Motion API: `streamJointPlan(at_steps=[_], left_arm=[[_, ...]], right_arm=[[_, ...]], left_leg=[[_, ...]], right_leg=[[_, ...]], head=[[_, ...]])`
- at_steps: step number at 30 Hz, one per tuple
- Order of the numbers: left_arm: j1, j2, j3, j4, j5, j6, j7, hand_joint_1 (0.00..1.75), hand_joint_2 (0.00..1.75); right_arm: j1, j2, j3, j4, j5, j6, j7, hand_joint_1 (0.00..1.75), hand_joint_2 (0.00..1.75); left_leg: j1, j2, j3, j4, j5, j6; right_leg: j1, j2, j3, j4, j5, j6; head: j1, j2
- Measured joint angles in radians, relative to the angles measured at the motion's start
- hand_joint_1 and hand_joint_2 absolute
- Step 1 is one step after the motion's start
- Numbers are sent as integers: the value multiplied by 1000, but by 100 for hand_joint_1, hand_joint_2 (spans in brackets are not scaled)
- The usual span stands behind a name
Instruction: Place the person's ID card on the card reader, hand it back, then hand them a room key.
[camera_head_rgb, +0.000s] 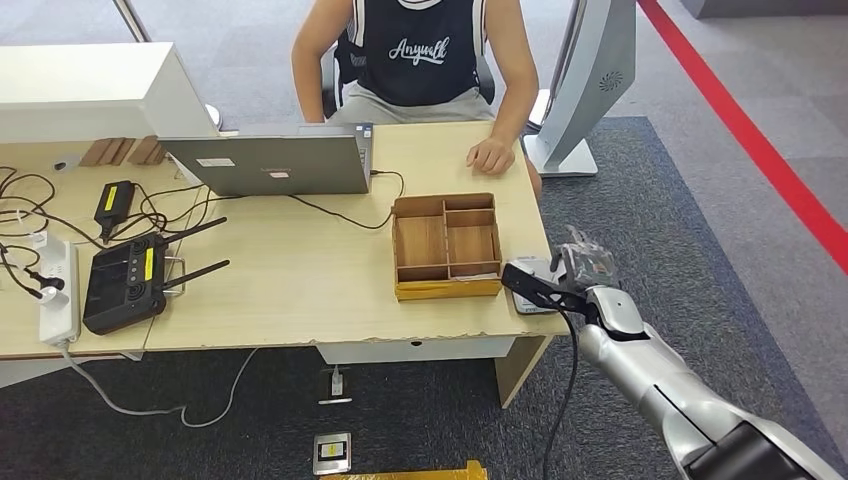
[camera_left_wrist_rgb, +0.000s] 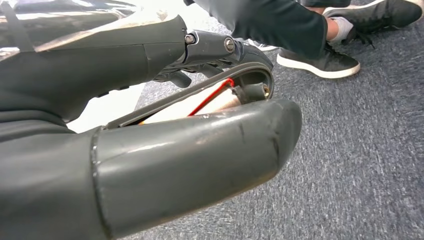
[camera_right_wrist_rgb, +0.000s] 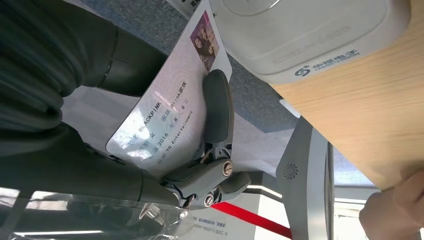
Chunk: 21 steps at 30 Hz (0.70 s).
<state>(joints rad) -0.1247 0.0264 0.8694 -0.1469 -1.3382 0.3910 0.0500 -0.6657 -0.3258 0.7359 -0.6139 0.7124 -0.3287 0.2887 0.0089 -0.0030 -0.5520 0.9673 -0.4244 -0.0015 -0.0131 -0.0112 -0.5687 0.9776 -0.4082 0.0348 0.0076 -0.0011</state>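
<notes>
White and glossy, the ID card (camera_right_wrist_rgb: 170, 100) is pinched flat in the fingers of the robot's right hand (camera_head_rgb: 578, 272), its long axis running out past the fingertips toward the pale card reader (camera_right_wrist_rgb: 310, 35) at the desk's right edge, just beside it but not yet resting on it. The left hand (camera_left_wrist_rgb: 150, 150) hangs over carpet, fingers open and holding nothing.

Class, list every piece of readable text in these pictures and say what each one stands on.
"Anywalk": the person's dark vest.
"BLACKPINK", "2016", "YG Entertainment": the ID card held by the right hand.
Logo lettering on the white card reader: "华视电子", "CHINA-VISION".
Labels on the laptop: blurred.
</notes>
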Motion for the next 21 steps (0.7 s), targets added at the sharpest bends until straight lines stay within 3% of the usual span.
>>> streamJointPlan(at_steps=[21], left_arm=[[0, -6, 0, 0, -29, 4, 0, 0, 0]], right_arm=[[8, 7, 0, 25, -24, -19, -7, 175, 175]], left_leg=[[0, 1, 5, 0, 0, 0]], right_leg=[[0, 0, 5, -1, 0, 0]], head=[[0, 0]])
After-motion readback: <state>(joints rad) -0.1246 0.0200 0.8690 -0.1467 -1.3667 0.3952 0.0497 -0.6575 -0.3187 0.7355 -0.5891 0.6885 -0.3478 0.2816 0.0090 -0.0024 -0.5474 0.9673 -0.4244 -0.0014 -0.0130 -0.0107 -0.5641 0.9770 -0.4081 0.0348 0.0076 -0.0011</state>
